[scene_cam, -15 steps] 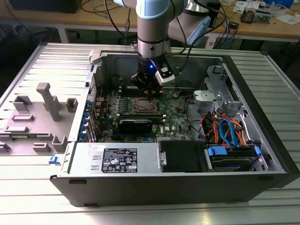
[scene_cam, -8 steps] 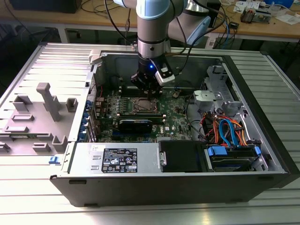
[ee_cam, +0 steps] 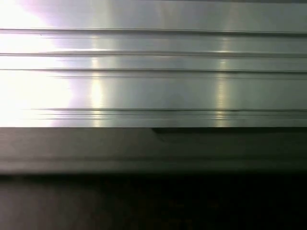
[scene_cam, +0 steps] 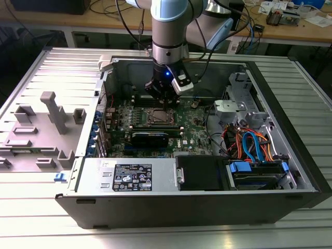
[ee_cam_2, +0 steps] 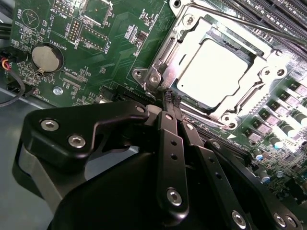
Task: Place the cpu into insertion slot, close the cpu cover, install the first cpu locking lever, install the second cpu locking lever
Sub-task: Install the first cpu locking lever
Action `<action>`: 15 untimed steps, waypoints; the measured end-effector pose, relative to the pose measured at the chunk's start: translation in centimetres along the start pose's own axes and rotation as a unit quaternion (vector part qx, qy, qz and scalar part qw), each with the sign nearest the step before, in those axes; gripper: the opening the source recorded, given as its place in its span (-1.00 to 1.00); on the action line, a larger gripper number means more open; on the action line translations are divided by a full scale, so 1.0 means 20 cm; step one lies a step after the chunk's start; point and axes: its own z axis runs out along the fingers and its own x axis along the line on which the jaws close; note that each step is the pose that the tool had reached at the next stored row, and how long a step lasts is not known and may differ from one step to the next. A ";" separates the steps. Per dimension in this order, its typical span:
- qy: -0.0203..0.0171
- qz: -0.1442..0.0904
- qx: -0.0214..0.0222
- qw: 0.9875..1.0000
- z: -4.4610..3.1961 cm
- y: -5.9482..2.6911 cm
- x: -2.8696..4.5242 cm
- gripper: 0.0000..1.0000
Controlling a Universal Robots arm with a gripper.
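In the second wrist view, a round battery (ee_cam_2: 46, 57) is seen on the green board (ee_cam_2: 110, 52); the gripper (ee_cam_2: 171, 100), fingers pressed together, sits at the corner of the cover (ee_cam_2: 165, 52), which lies closed over the chip (ee_cam_2: 213, 72).

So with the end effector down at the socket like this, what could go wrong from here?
The end effector has its fingertips closed together right at the corner of the cpu cover, which lies over the cpu. A slip there could scrape the motherboard beside the socket. The thin locking lever along the socket's far side looks unlatched, so a sideways nudge might shift the cover.
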 end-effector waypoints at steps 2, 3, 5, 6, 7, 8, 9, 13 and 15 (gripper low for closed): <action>0.000 0.000 0.000 1.000 -0.026 -0.001 -0.001 -0.79; 0.000 0.000 0.000 1.000 -0.034 0.000 -0.001 -0.79; 0.000 0.000 0.001 1.000 -0.043 -0.001 -0.002 -0.79; 0.000 0.000 0.001 1.000 -0.045 -0.001 -0.004 -0.79; 0.000 0.000 0.000 1.000 -0.045 -0.001 -0.007 -0.79; 0.000 0.000 0.001 1.000 -0.045 -0.001 -0.010 -0.79; 0.000 0.000 0.001 1.000 -0.046 -0.002 -0.012 -0.79; 0.000 0.000 0.001 1.000 -0.046 -0.011 -0.017 -0.79; 0.001 0.000 0.001 1.000 -0.045 -0.014 -0.026 -0.79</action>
